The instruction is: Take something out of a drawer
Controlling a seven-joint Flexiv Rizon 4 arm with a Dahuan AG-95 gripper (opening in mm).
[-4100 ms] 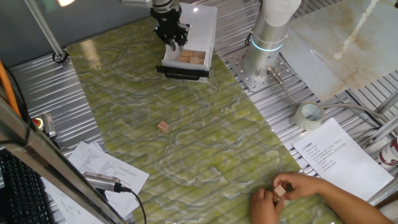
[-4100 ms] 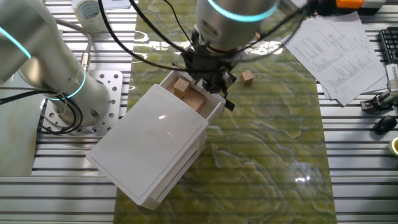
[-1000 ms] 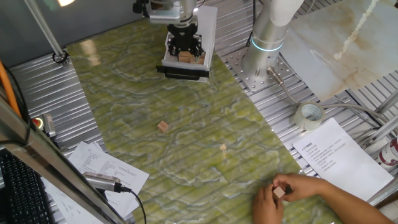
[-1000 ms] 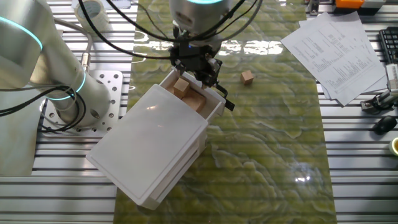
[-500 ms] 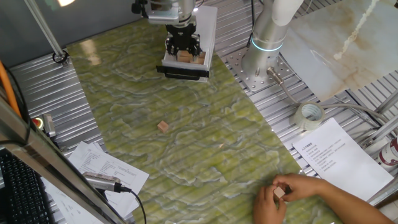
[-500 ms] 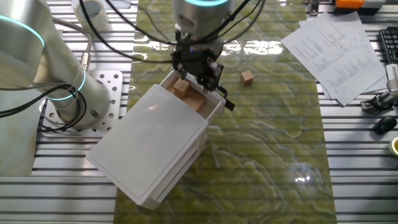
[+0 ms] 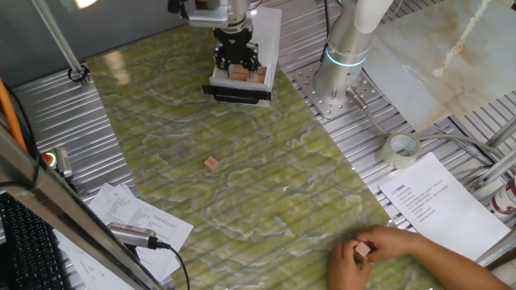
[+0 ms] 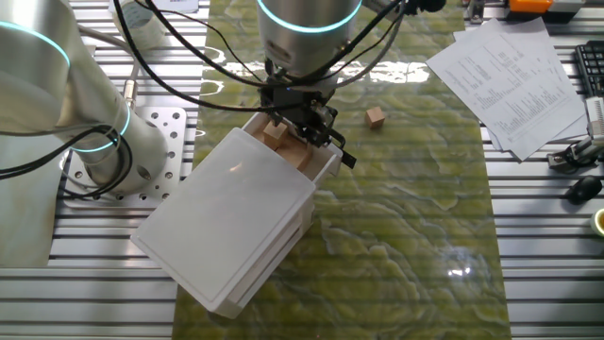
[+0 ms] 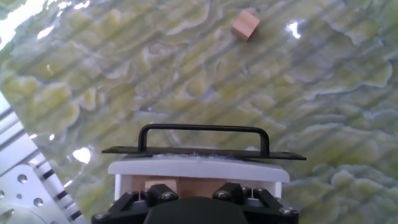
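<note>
Drawer: the drawer (image 7: 239, 83) is already pulled out of its white box (image 8: 231, 222), black bar handle (image 9: 203, 132) facing the open counter (image 7: 266, 185); the opening step looks done.
Blocks inside: light wooden blocks (image 8: 277, 135) lie in the tray, one showing as a tan face (image 9: 160, 184) just behind the front wall in the hand view.
Tool: the tool (image 8: 300, 113) is down at the tray, right over the blocks; it stands about half open and does not yet have hold of a block.
Block on the counter: one loose block (image 7: 211, 163) lies on the green surface, well apart from the drawer.
Other: a person's hands (image 7: 379, 251) hold a small block at the near edge.
Progress: judged roughly midway; the grasp, the lift clear of the tray and the set-down appear not yet done.
</note>
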